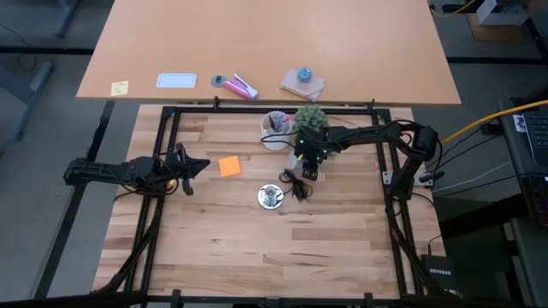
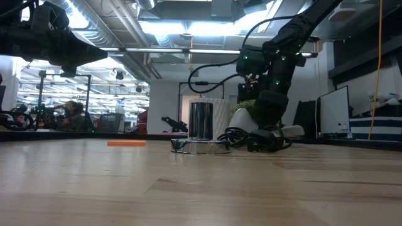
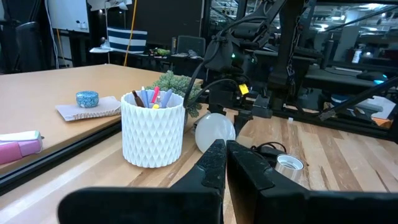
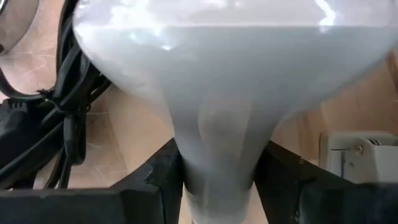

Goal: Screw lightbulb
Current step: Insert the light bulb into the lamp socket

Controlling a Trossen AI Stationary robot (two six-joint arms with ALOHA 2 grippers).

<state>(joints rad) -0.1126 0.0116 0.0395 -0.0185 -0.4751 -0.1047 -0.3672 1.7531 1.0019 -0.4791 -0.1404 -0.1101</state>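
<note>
Seen from above, my right gripper (image 1: 310, 168) reaches over the middle of the table (image 1: 257, 257), low beside a white cup (image 1: 276, 130) and a small green plant (image 1: 312, 118). Just in front of it lies a tangled black cord (image 1: 297, 185) that runs to a shiny round socket (image 1: 271, 197). An orange note (image 1: 229, 166) lies to the left of the socket. My left gripper (image 1: 193, 166) waits at the table's left side, well apart from the socket.

At table height, my right gripper (image 2: 269, 129) sits low on the wood, with the bulb (image 2: 242, 120) showing white beside it. The socket (image 2: 201, 124) stands upright near the cord (image 2: 251, 138).

From my left wrist, my left fingers (image 3: 214, 163) are pressed together with nothing between them. Beyond them stand the cup (image 3: 153, 134), full of pens, and the bulb (image 3: 215, 132), its frosted dome held at my right gripper (image 3: 244, 115). The socket (image 3: 289, 167) is near, to one side.

From my right wrist, the bulb (image 4: 217, 93) fills the picture. My right fingers (image 4: 158, 174) are clamped on its narrow neck from both sides, the dome pointing toward me. The cord (image 4: 62, 124) lies on the wood just beside it.
</note>
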